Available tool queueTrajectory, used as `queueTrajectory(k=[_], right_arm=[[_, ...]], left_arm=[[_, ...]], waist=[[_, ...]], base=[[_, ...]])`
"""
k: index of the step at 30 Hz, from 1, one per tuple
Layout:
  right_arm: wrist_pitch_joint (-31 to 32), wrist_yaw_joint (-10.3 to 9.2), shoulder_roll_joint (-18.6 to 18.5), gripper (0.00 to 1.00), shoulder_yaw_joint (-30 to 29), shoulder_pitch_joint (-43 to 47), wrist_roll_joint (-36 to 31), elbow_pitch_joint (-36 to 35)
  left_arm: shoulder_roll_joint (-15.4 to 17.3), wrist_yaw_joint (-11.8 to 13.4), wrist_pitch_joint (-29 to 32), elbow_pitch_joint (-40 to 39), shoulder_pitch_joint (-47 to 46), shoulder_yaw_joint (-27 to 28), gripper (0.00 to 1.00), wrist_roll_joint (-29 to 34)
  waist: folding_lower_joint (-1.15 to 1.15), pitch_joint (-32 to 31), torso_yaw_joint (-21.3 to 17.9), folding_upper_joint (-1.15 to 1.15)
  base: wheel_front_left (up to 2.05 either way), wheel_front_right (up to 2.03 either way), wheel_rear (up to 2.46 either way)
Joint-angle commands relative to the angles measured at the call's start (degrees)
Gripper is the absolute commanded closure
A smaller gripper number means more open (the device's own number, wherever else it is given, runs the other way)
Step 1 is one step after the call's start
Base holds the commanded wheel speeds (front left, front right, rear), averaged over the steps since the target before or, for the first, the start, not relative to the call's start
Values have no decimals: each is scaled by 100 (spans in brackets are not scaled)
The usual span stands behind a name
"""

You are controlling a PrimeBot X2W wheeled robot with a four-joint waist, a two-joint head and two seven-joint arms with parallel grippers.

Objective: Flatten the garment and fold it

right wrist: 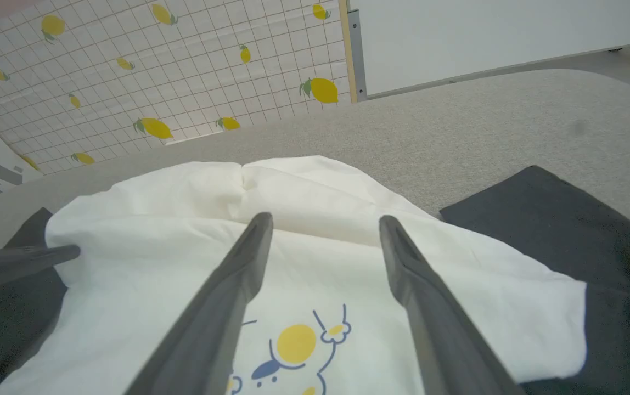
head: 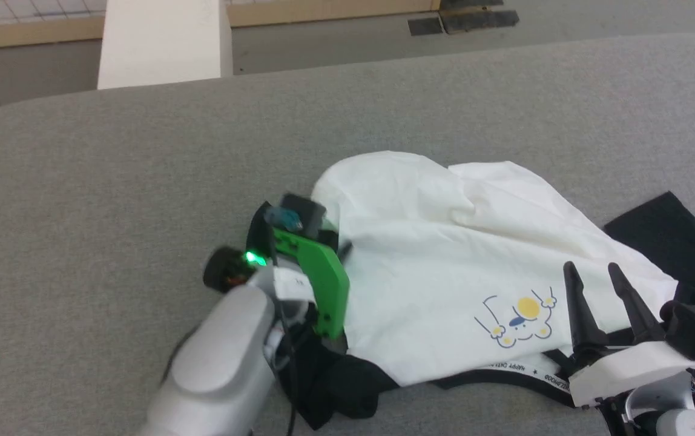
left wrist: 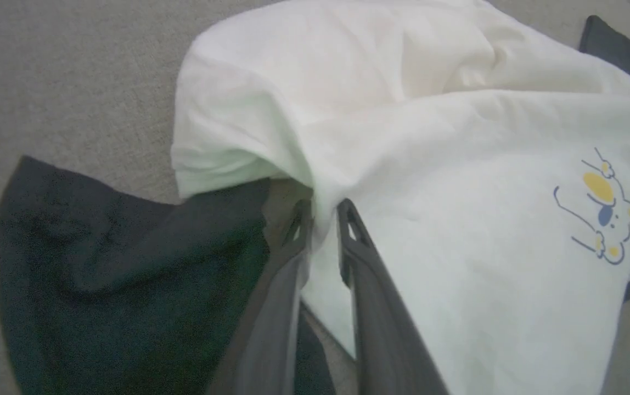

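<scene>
The garment [head: 444,242] lies crumpled on the grey cloth-covered bench [head: 111,181], right of centre and towards the near edge in the head view, its white body bunched into soft folds and its yellow-and-blue chest graphic [head: 520,321] facing up near the front. One black sleeve [head: 668,236] spreads flat on the bench at the right side, and the other black sleeve [left wrist: 117,263] lies rumpled at the left front, partly under the white cloth. A black-trimmed collar [head: 505,375] with small printed lettering shows along the near edge. The left end effector [left wrist: 323,211] is at the left edge of the shirt, where white meets black; its two dark fingers stand narrow, close together, with a fold of the white cloth pinched between them. The right end effector [head: 591,267] hangs just right of the chest graphic at the front right, its fingers spread wide with nothing between them, tips above the white cloth. Beyond the bench, the right wrist view shows a tiled wall [right wrist: 156,66] printed with lemons
</scene>
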Motion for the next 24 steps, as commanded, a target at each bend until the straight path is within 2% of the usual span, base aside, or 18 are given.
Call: queueTrajectory(k=[1, 8, 9, 10, 13, 15, 16, 17, 18, 24], right_arm=[[-68, -9, -1, 0, 18, -122, 61, 20], [-243, -9, -1, 0, 173, -421, 184, 106], [-272, -9, -1, 0, 220, -474, 206, 129], [-346, -9, -1, 0, 330, -597, 273, 218], [-434, -9, -1, 0, 438, -720, 352, 324], [-494, -9, -1, 0, 488, -776, 388, 400], [-519, -9, -1, 0, 501, -792, 398, 432], [-545, -9, -1, 0, 507, -807, 407, 469], [-564, -9, -1, 0, 504, -815, 412, 495], [-587, -9, -1, 0, 331, -796, 327, 622]], left_arm=[[117, -31, -114, 6, -247, 79, 100, -22], [806, 38, -761, 324, -1320, 526, 100, 246], [937, 79, -868, 421, -1501, 598, 100, 308], [1207, 138, -1109, 703, -1909, 748, 100, 407], [1424, 212, -1301, 1010, -2211, 903, 100, 432], [1457, 226, -1389, 1201, -2285, 1018, 100, 333], [1452, 223, -1414, 1281, -2286, 1069, 73, 269], [1444, 214, -1452, 1365, -2269, 1113, 16, 202], [1436, 203, -1487, 1418, -2242, 1134, 0, 161], [1199, 167, -2048, 1529, -1769, 1276, 0, -142]], waist=[[0, 158, -115, 0], [0, 553, -347, 0], [0, 625, -403, 0], [0, 784, -534, 0], [0, 936, -662, 0], [0, 986, -711, 0], [0, 997, -720, 0], [0, 1004, -724, 0], [0, 1006, -718, 0], [0, 783, -481, 0]], base=[[0, 0, 0], [0, 0, 0], [0, 0, 0], [0, 0, 0], [0, 0, 0], [0, 0, 0], [0, 0, 0], [0, 0, 0], [0, 0, 0], [0, 0, 0]])
